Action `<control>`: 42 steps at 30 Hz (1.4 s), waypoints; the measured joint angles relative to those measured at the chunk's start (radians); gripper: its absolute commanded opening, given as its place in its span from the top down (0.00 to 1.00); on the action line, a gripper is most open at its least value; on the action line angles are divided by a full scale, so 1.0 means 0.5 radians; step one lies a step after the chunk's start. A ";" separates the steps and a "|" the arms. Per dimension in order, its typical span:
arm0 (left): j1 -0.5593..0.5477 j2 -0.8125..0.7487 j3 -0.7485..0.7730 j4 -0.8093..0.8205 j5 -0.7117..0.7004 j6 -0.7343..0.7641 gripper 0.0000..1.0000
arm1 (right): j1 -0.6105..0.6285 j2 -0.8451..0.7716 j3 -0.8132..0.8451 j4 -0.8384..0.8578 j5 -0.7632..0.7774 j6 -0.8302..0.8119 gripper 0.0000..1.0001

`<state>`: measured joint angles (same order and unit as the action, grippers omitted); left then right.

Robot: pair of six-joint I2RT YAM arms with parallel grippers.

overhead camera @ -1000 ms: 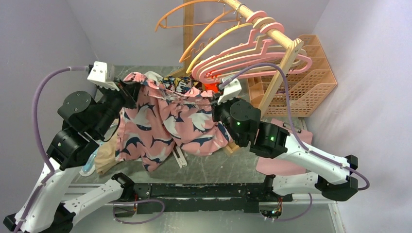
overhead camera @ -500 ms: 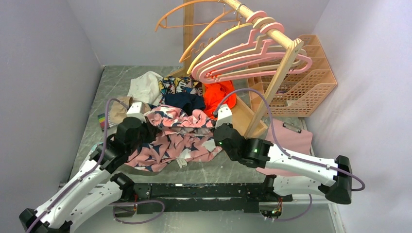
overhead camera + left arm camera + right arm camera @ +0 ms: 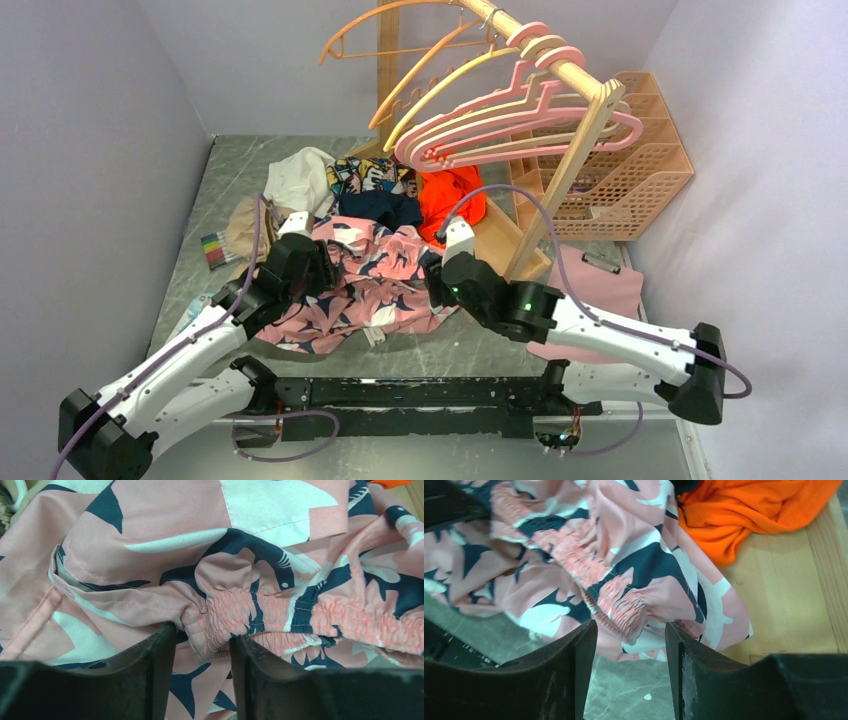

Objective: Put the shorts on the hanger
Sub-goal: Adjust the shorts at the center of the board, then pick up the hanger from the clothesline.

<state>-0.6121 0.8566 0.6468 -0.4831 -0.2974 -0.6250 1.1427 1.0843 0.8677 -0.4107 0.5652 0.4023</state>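
Both arms are stretched low over the shorts (image 3: 372, 288), heaped on the table (image 3: 225, 170).
Left gripper (image 3: 202, 632) and right gripper (image 3: 631, 627) are held spread, with the waistband lying unpinched between the fingers. The hanger (image 3: 625, 122) is hung on the rail (image 3: 560, 62).

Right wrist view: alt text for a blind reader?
Pink whale-print shorts lie crumpled, their gathered waistband reaching into the open right tool. An orange garment lies upper right, overlapping a wooden board; grey table below.

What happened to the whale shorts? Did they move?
Yes. The shorts came down almost straight from where the grippers held them up onto the table, and now lie bunched in front of the orange garment.
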 measured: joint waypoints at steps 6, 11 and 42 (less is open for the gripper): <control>0.000 -0.024 0.048 -0.007 0.049 0.002 0.26 | 0.000 -0.128 0.217 -0.152 -0.262 -0.174 0.35; 0.000 -0.024 0.206 -0.075 0.121 0.056 0.04 | 0.000 -0.106 0.672 -0.253 -0.311 -0.254 0.33; 0.000 -0.456 0.117 0.047 0.342 0.354 0.07 | -0.229 0.440 1.550 0.050 0.411 0.272 0.49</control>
<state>-0.6121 0.6285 0.7055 -0.4595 -0.1265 -0.4480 1.0283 1.3045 1.6428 -0.3859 0.7708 0.5381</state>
